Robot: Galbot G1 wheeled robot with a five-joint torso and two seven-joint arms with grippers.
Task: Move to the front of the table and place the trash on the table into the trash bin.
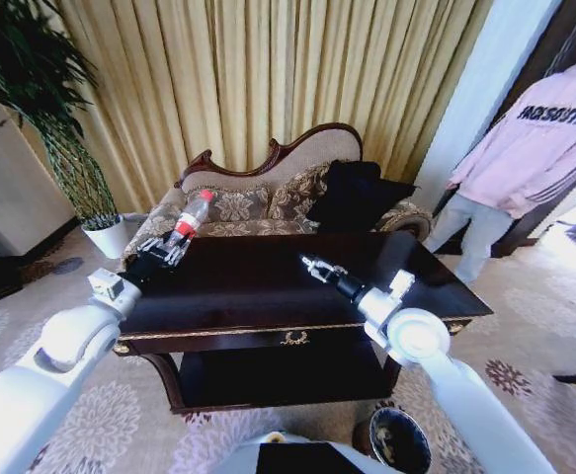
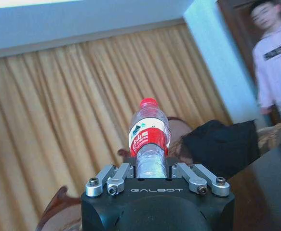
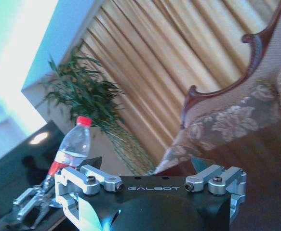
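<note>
1. Left gripper [image 1: 172,247] raised over the table's [image 1: 268,296] left rear corner, jaws closed on the bottle [image 1: 193,215].
2. Bottle clamped at its lower body, clear of the tabletop, tilted with red cap up and leaning toward the sofa [image 1: 268,197].
3. In the left wrist view: bottle [image 2: 149,139] seated squarely between the left gripper's [image 2: 152,180] two finger linkages, base hidden between them, red label and cap sticking out above the fingertips [image 2: 117,179].
4. In the right wrist view: same bottle [image 3: 73,149] seen farther off, held by the left gripper [image 3: 36,202] near the table edge, plant [image 3: 85,98] behind it.
5. Right gripper [image 1: 317,267] stretched over the middle of the table, well above the dark surface, well apart from the bottle.
6. Right jaws spread open in the right wrist view [image 3: 150,183], nothing between them.
7. Bin [image 1: 398,441] on the carpet by the table's front right leg, below the right arm, far lower than the tabletop and well apart from the bottle.
8. No paper scraps discernible on the glossy top; too small to tell.
9. Dark cushion [image 1: 357,193] on the sofa behind the table.
</note>
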